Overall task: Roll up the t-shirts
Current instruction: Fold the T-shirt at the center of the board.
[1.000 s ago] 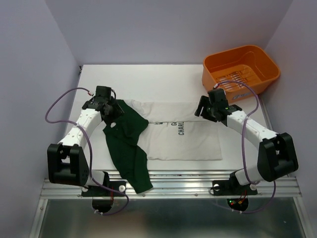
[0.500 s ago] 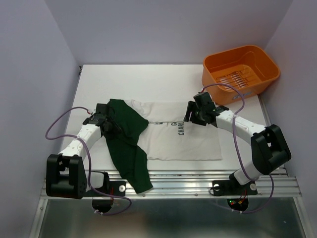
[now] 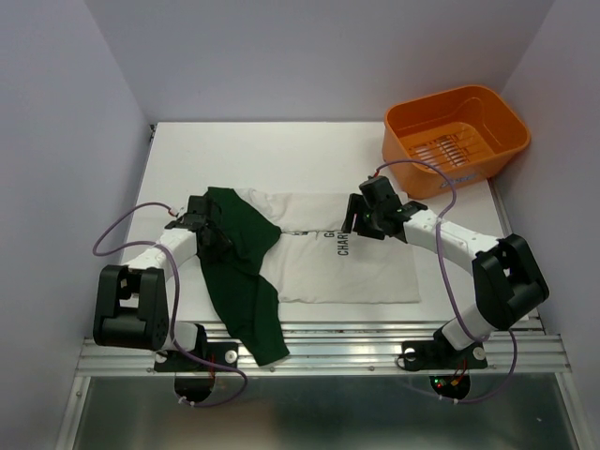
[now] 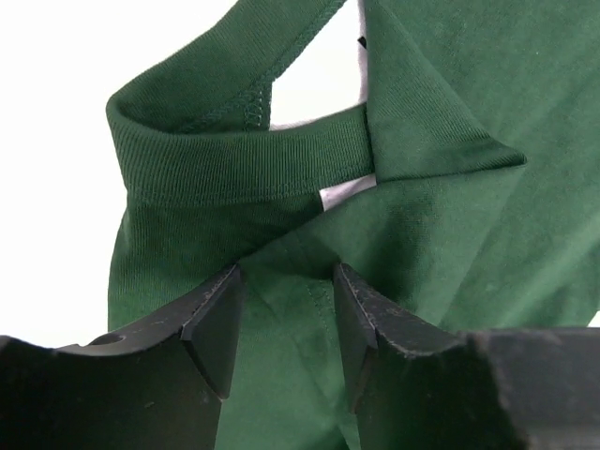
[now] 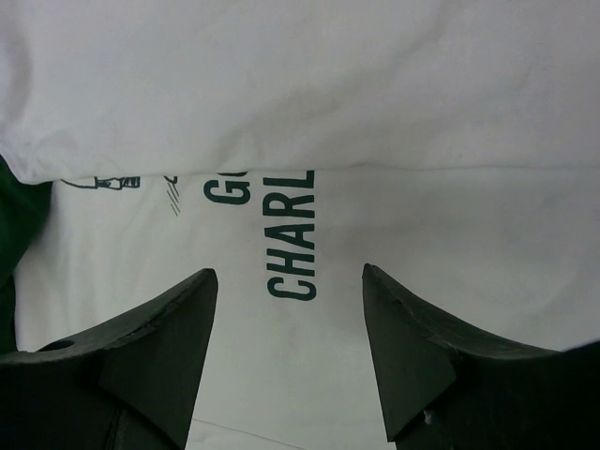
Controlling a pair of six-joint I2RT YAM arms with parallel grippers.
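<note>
One white table (image 3: 281,150) carries a soft white t-shirt with dark green sleeves and neckline (image 3: 347,267), which lies partly folded beneath both claws. An orange plastic basket (image 3: 457,131) stands beyond the right claw (image 5: 286,319), which hangs released over the chest lettering. The left claw (image 4: 281,323) is spread astride the green collar cloth, gripping nothing. The step looks like arranging before rolling; next, each claw must pinch an edge. A fold cuts off the lettering, and whether the fingertips touch cloth is unclear.

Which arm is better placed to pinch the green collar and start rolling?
Left. The left gripper, open, straddles the t-shirt's green fabric beside the collar; the right gripper hangs open over the chest lettering.
</note>
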